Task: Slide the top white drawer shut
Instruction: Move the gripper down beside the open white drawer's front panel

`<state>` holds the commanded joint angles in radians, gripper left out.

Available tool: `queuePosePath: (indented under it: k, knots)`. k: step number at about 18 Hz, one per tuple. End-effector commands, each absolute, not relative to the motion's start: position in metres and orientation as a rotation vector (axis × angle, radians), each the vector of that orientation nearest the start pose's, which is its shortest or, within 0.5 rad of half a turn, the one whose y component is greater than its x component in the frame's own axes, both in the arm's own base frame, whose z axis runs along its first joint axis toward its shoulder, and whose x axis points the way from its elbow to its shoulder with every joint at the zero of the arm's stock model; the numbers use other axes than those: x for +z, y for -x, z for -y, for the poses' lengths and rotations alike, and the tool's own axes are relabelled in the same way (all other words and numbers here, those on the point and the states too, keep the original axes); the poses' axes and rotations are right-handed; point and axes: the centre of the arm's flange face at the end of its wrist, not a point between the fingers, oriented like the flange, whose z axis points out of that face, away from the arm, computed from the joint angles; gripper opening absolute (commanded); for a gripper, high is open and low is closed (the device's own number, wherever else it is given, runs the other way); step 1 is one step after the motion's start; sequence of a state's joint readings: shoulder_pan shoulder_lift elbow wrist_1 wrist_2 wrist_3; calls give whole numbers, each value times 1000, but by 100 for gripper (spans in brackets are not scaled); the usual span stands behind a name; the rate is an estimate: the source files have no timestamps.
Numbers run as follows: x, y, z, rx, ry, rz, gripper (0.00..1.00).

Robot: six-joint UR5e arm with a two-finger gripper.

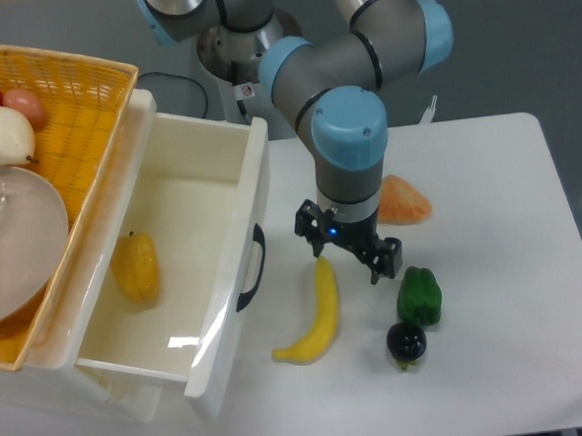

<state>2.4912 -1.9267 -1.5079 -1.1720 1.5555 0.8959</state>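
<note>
The top white drawer (176, 274) hangs wide open at your gripper's (349, 249) nine o'clock, handle front facing three, long axis running twelve to six; jaws spread apart, empty, above the table (487, 196).

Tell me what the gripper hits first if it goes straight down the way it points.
The open two-finger gripper points down at the white table. Its line seems to land on or just beside the upper end of the curved yellow banana; depth is unclear, so it may reach bare tabletop instead.
</note>
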Motion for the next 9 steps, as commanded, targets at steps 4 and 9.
queuePosePath:
  k: [4, 9]
  knots:
    - [349, 432, -490, 105, 3064, 128, 100]
    - [337, 437, -494, 87, 3038, 347, 100]
